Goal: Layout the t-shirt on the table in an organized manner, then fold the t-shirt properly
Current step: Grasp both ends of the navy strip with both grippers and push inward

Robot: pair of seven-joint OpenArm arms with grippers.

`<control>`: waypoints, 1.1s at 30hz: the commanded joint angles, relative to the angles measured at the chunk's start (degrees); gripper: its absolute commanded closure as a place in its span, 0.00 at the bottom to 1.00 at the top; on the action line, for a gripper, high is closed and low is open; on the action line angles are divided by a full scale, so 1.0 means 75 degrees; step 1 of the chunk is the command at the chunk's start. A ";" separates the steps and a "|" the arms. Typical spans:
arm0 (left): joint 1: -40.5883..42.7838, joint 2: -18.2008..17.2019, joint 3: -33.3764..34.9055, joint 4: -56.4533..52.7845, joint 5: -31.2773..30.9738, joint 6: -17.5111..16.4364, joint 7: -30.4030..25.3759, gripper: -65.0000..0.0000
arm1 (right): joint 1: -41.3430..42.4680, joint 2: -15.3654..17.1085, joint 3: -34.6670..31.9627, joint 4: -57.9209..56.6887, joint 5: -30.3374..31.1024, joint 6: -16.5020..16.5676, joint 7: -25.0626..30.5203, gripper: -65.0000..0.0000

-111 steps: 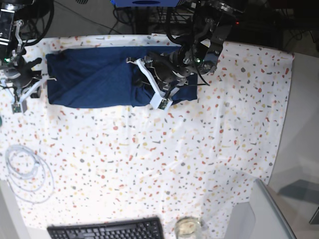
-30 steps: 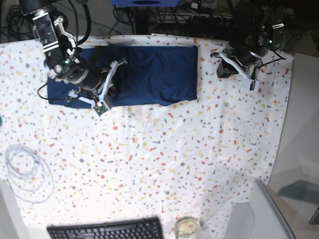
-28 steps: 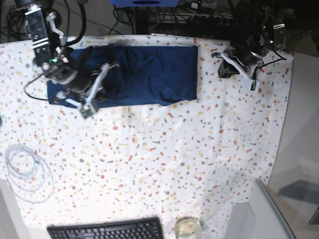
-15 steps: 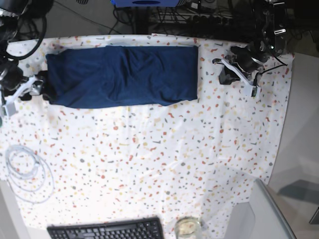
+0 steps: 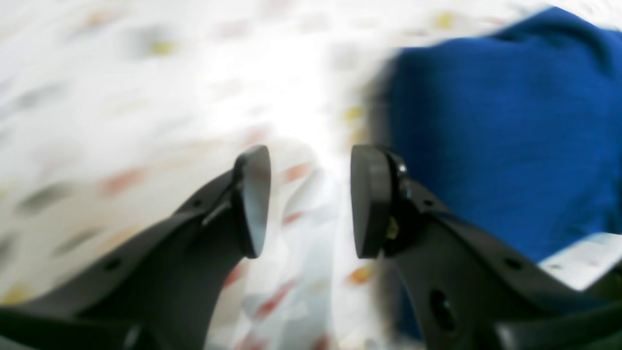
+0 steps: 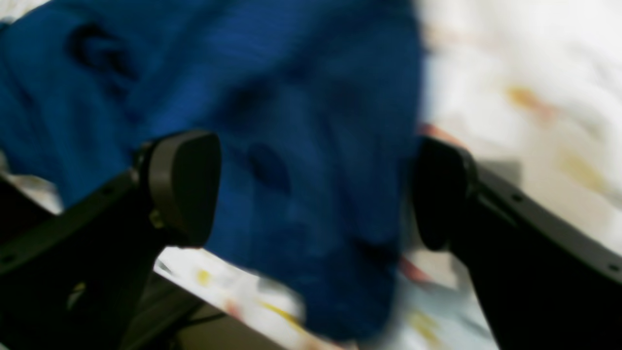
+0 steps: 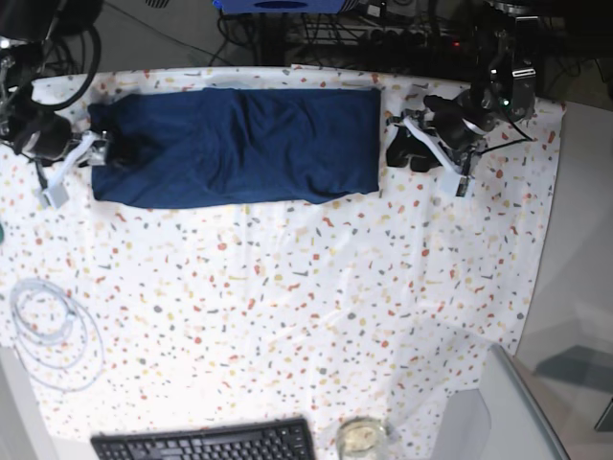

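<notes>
Dark navy cloth, the t-shirt (image 7: 235,146), lies folded into a long band across the far part of the table (image 7: 316,316), its long edges running side to side. The far edge runs close along the table's far border; the near edge is a little wavy, bulging toward the near side at its base-view left end. The short edge on the base-view right is straight and square.

The left claw (image 7: 407,151) sits low over the speckled cover just beside that square edge, apart from it by a narrow strip of bare table. In its wrist view the left claw (image 5: 303,201) has its pads parted by a moderate gap with only the speckled cover between them, gripping nothing, and the cloth edge lies just off one side.

The right claw (image 7: 96,150) is at the opposite short edge. In its wrist view the right claw (image 6: 311,187) is spread wide, the navy cloth filling the space between the pads; the picture is blurred, so contact with the fabric cannot be made out, though it appears to hold nothing.

Nearer than the shirt the table is broad and bare, with a coiled white cable (image 7: 53,331) toward the base-view left border, and a black keyboard (image 7: 206,443) and a glass jar (image 7: 361,438) at the near edge.
</notes>
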 commanded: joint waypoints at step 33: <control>-0.0662 0.0177 0.1078 -0.0377 -0.0059 -0.0027 -0.0122 0.60 | 0.0203 -0.0166 0.0032 0.0713 -0.0009 0.0066 -0.0215 0.98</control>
